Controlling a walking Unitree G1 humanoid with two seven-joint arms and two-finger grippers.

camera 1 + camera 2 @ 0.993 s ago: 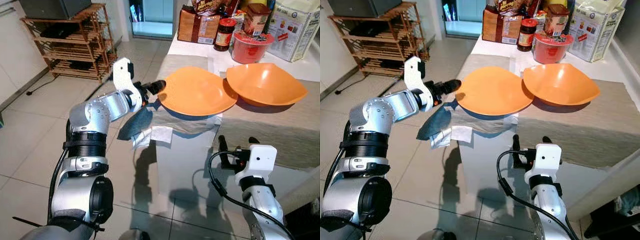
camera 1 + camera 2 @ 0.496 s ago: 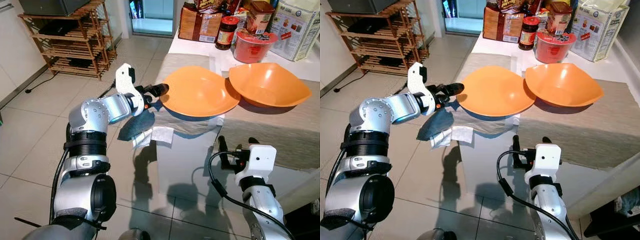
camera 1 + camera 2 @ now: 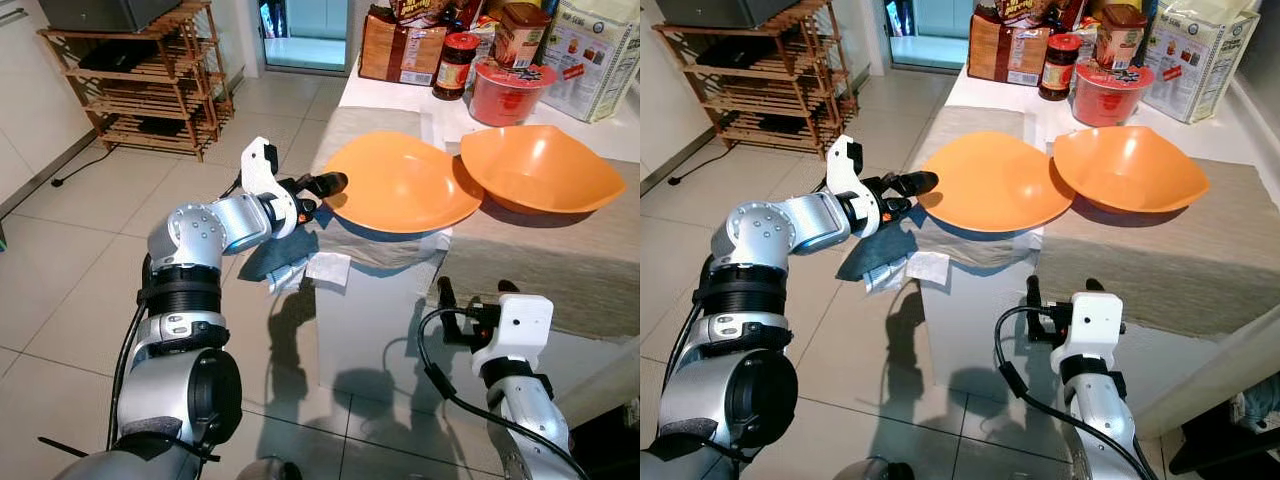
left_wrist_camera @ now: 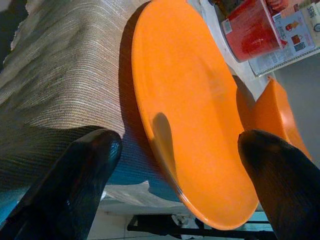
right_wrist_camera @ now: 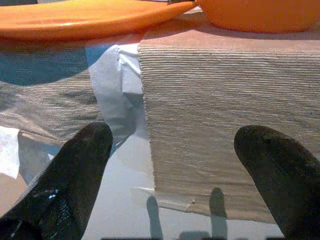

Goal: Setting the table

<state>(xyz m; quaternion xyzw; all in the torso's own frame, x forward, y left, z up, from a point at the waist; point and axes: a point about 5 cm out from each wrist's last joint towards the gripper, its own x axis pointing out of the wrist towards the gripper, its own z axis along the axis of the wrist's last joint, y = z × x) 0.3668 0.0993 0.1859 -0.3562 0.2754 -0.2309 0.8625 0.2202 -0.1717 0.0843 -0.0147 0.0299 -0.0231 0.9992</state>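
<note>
Two orange dishes stand on beige placemats [image 3: 560, 250] on the table. The shallow left plate [image 3: 400, 185] overlaps the rim of the deeper right bowl [image 3: 540, 168]. My left gripper [image 3: 318, 193] is open at the plate's left rim, one finger above the edge and one below. In the left wrist view the plate [image 4: 190, 110] lies ahead between the spread fingers [image 4: 75, 175]. My right gripper [image 3: 474, 290] is open, low in front of the table edge, facing the hanging placemat [image 5: 210, 100].
A red lidded tub [image 3: 510, 90], a jar [image 3: 455, 65] and food packages crowd the table's back. A dark blue cloth [image 3: 265, 255] and white paper hang off the table's left corner. A wooden rack [image 3: 140, 80] stands on the tiled floor at far left.
My left gripper has moved right and slightly down, closing in on the left plate's rim. The right arm has stayed put, and the dishes have not moved.
</note>
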